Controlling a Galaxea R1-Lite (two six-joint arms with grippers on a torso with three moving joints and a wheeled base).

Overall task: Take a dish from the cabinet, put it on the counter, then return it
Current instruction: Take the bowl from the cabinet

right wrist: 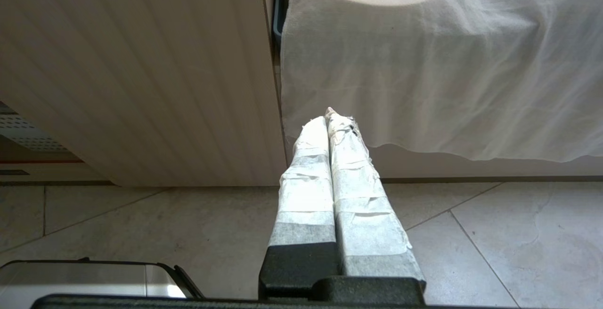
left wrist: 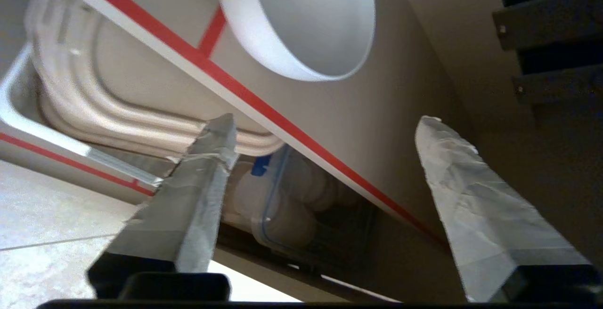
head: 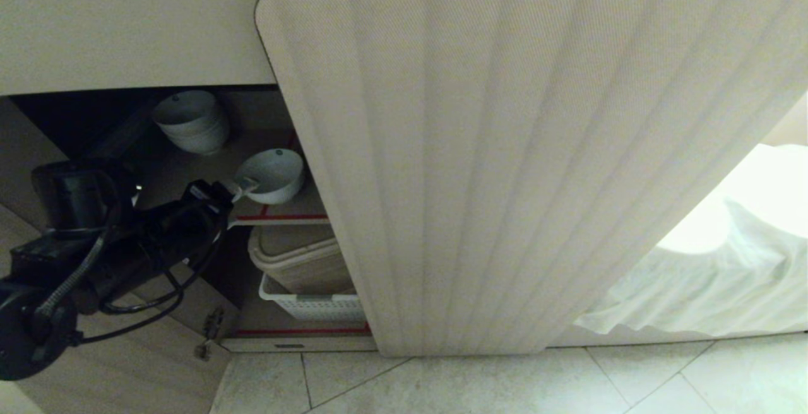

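Observation:
The dish is a small white bowl standing on the cabinet's upper shelf, close to the red-edged front. In the left wrist view the dish lies just beyond the fingertips, apart from them. My left gripper reaches into the cabinet and stands open, with nothing between its taped fingers. The cabinet's ribbed door stands closed on the right. My right gripper is shut and empty, low over the floor, outside the head view. The counter is out of view.
A stack of white bowls sits deeper on the same shelf. Below, beige lidded containers rest in a white basket. Bagged white items lie on the lower shelf. White cloth hangs at the right above the tiled floor.

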